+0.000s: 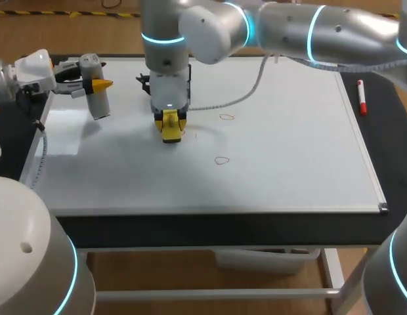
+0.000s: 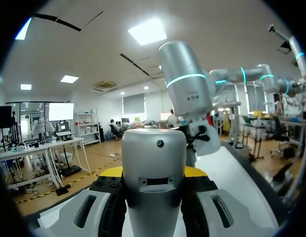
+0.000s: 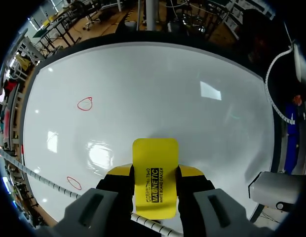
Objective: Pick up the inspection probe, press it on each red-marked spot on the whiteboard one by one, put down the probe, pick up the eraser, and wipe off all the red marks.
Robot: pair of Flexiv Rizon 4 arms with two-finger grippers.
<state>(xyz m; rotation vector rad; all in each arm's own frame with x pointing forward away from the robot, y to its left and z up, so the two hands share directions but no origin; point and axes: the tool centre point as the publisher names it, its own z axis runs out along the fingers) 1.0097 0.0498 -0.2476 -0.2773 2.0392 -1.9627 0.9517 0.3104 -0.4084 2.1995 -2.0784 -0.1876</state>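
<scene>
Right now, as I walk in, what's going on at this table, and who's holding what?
The right claw is shut on the yellow eraser, down at the whiteboard, left of its middle. The left claw grips the silver inspection probe over the board's left edge. Two red marks sit unwiped to the right of the eraser. A red marker pen lies just off the board's right edge.
</scene>
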